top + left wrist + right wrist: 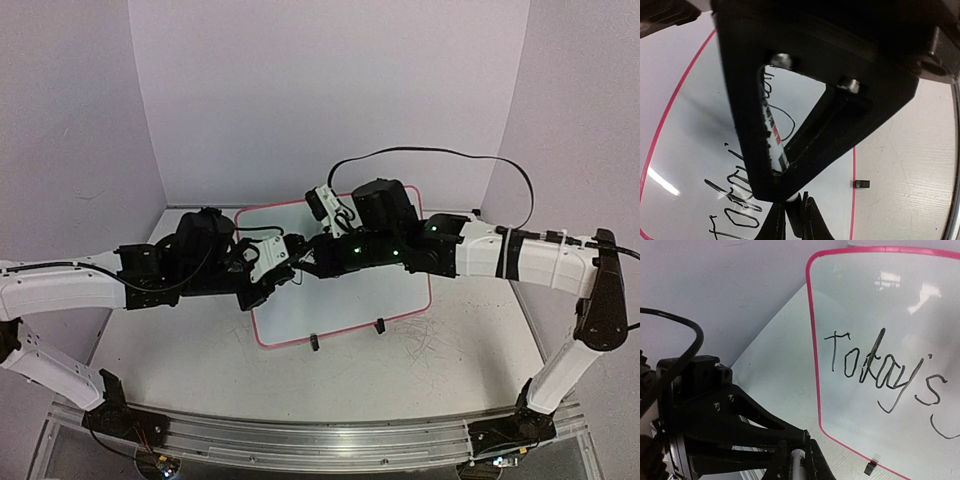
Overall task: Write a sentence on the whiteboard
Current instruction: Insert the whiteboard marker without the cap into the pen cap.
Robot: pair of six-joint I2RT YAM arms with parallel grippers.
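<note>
Your top camera sits above and behind the arm bases and looks down and forward from afar over the whole whiteboard (345, 300). Your two wrist cameras ride close above that board. Each catches the sentence (880, 367) from a different angle. All three views share the board.

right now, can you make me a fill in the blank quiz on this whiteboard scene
The first word on the whiteboard reads ____. The writing is in ____ ink. The board has ____ black clip feet on its near edge. Missing: Today's; black; two.
</note>
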